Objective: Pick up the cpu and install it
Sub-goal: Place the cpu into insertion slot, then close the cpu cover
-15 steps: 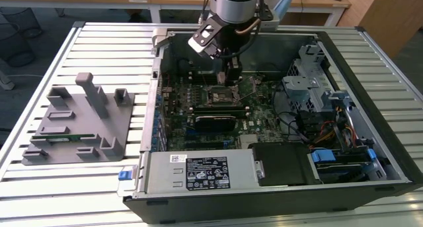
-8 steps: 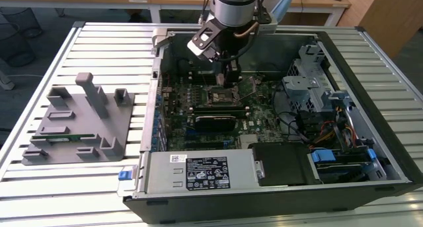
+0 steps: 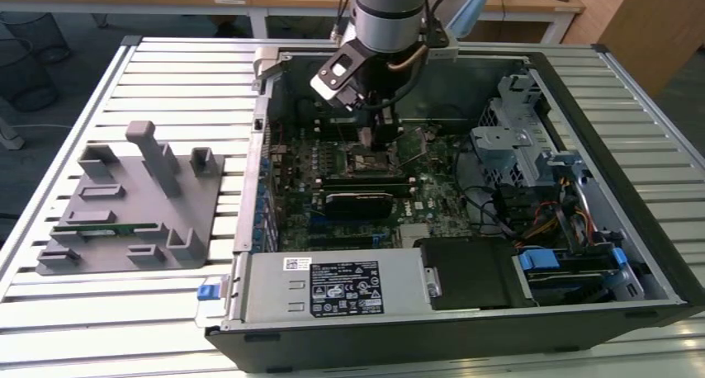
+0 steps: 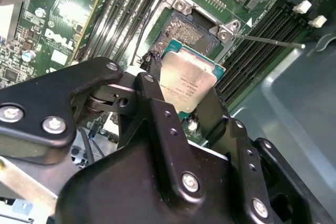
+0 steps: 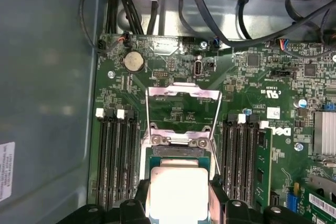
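Second wrist view: the cpu (image 4: 188, 80), a small flat square chip with a dull silver top and a thin pale edge, sits clamped between the two black fingers (image 4: 152, 95) of the gripper (image 4: 185, 90). The jaws are closed to the chip's width, one finger pressing on each of two opposite edges, with the silver face toward the camera.

Just beyond the fingertips lies the open socket (image 4: 185, 31), its bare contact field exposed. The chip's far edge overlaps the socket's near edge. Whether the chip already touches the socket or hangs just above it cannot be told.

In the first wrist view the chip's sides run roughly square with the socket frame. The metal load plate (image 5: 181, 93) stands flipped back on the socket's far side, leaving the opening uncovered. Rows of black memory slots (image 5: 118, 156) flank the socket on the green motherboard (image 5: 252, 77).

In the exterior view the arm (image 3: 385, 15) reaches down into an open computer case (image 3: 441, 337) lying on a slatted table (image 3: 187, 64). Well apart, toward the exterior view's left, a grey fixture tray (image 3: 121, 196) holds a narrow green memory stick (image 3: 105, 227).
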Motion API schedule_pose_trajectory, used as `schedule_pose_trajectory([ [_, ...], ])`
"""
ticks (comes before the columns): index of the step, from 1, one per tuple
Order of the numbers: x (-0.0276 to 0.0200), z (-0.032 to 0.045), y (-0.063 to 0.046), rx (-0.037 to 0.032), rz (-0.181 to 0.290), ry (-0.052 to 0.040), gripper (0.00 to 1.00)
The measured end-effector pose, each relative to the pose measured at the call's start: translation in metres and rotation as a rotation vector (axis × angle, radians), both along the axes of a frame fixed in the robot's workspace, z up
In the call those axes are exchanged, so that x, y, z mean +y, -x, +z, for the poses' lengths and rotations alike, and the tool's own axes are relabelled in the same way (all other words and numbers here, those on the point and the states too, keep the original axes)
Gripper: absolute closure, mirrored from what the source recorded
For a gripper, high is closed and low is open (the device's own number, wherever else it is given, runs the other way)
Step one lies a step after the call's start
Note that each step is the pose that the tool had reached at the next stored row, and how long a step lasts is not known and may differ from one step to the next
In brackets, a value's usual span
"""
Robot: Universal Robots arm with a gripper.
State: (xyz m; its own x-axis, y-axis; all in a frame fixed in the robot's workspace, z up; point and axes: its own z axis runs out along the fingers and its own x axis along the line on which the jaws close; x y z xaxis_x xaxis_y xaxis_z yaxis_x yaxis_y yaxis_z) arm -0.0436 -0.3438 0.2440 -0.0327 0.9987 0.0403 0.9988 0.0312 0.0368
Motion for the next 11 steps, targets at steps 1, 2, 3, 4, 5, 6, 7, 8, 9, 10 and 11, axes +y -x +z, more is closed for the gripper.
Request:
schedule_pose_trajectory([
  [1, -0.0006, -0.0005, 0.001, -0.0001, 0.000, -0.0001, 0.47],
  [2, -0.0009, -0.0010, 0.001, -0.0002, 0.000, -0.0002, 0.47],
  [3, -0.0009, -0.0018, 0.002, -0.0003, 0.000, -0.0004, 0.47],
  [4, -0.0010, -0.0027, 0.002, -0.0001, -0.001, 0.0000, 0.47],
  [5, -0.0010, -0.0037, 0.002, 0.0000, -0.003, 0.0007, 0.47],
  [6, -0.0010, -0.0051, 0.002, 0.0000, -0.004, 0.0013, 0.47],
  [7, -0.0010, -0.0067, 0.002, 0.0000, -0.006, 0.0014, 0.47],
  [8, -0.0011, -0.0083, 0.002, 0.0001, -0.007, 0.0015, 0.47],
  [9, -0.0011, -0.0101, 0.002, 0.0004, -0.008, 0.0015, 0.47],
  [10, -0.0010, -0.0118, 0.002, 0.0005, -0.008, 0.0015, 0.47],
  [11, -0.0010, -0.0136, 0.003, 0.0005, -0.008, 0.0015, 0.47],
])
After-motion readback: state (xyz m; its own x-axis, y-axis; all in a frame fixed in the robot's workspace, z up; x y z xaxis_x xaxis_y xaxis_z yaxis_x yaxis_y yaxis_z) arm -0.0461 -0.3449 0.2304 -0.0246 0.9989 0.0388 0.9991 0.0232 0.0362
